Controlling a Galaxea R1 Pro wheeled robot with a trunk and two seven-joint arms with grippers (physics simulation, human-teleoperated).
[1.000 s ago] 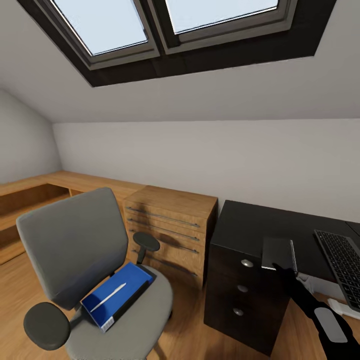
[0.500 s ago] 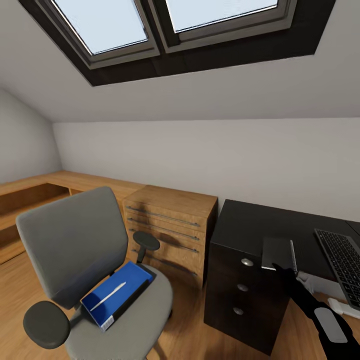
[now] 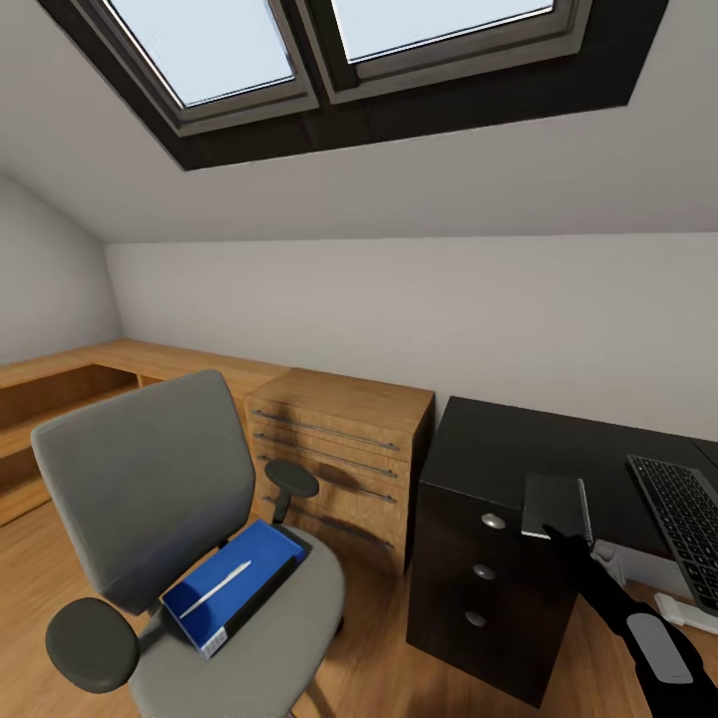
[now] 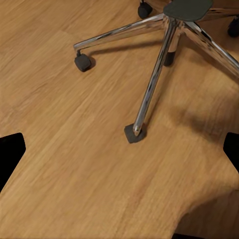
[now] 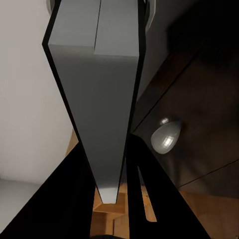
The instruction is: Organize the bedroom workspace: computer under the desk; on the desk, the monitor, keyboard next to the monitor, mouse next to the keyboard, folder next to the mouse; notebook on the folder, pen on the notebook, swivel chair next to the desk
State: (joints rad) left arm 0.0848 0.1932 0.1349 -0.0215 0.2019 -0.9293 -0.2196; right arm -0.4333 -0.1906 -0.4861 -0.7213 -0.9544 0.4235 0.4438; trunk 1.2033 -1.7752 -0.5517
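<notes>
One grey notebook (image 3: pixel 554 505) sits clamped in your right gripper (image 3: pixel 564 538) over the desk (image 3: pixel 519 449) edge, while the folder (image 3: pixel 234 588), its target base, lies well left on the swivel chair (image 3: pixel 150 479).

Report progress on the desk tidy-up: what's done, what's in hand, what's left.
Done: the keyboard lies on the desk.
In hand: the right gripper holds a grey notebook over the desk's front edge, above the drawers.
Left: the blue folder sits on the swivel chair seat with a white pen on it, so the folder, pen and notebook stack remains.
</notes>
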